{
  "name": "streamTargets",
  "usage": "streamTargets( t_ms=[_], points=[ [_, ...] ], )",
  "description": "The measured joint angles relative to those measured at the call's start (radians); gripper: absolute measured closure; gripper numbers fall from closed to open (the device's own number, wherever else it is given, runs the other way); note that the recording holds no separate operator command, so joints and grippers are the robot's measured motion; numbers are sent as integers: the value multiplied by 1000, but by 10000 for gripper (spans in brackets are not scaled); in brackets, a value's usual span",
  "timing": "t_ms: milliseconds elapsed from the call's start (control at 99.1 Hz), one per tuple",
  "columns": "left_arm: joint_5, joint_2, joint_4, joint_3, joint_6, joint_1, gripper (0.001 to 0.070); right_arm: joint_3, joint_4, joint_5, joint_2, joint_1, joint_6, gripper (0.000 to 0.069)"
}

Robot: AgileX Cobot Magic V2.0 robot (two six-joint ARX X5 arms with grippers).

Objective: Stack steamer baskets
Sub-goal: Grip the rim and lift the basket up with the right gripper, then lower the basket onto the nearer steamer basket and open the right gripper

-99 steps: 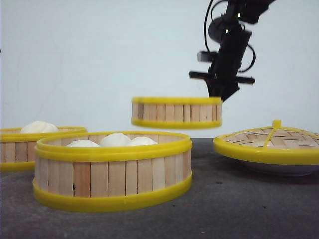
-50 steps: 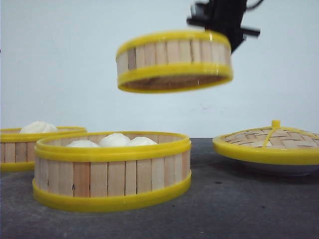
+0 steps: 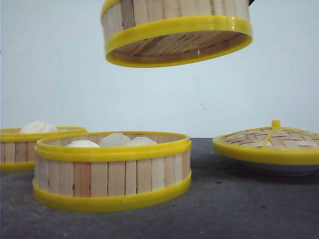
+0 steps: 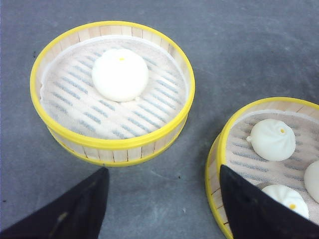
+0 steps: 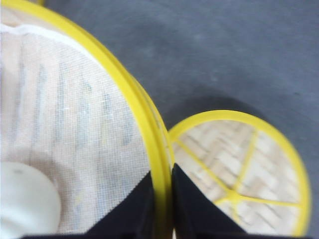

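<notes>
Lifted well above where it hung half a second ago, the raised steamer basket (image 3: 177, 31) now fills the top of the front view, its upper rim cut off and its slatted underside showing. That view no longer shows the right arm; only the right wrist view reveals the right claw (image 5: 163, 209) pinching the basket's yellow rim (image 5: 149, 129), one finger inside and one outside, with a white bun (image 5: 25, 199) blurred within. Below it lies the domed lid (image 5: 239, 174).

On the desk (image 3: 239, 204) stand the front basket (image 3: 112, 169) with three buns and the left basket (image 3: 30, 144). The left wrist view shows the left basket holds one bun (image 4: 119, 74). The left claw (image 4: 164, 209) hangs spread above bare desk between both baskets.
</notes>
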Motion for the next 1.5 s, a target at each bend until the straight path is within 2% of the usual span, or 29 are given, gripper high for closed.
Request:
streamTargets(
  t_ms=[101, 182, 394, 515, 747, 1211, 1503],
  points=[
    [0, 0, 1, 0, 0, 0, 284, -181, 132, -34, -82, 17, 0, 667],
    [0, 0, 1, 0, 0, 0, 284, -288, 181, -36, -119, 31, -1, 667],
    [0, 0, 2, 0, 0, 0, 284, -420, 306, -32, -116, 50, -5, 667],
    [0, 0, 2, 0, 0, 0, 284, -442, 404, -29, -113, 69, -4, 667],
    [0, 0, 2, 0, 0, 0, 284, -442, 496, -32, -60, 114, -4, 667],
    [0, 0, 3, 0, 0, 0, 284, -443, 596, -21, 43, 143, -4, 667],
    [0, 0, 4, 0, 0, 0, 284, -443, 610, -6, 75, 144, -3, 668]
  ],
)
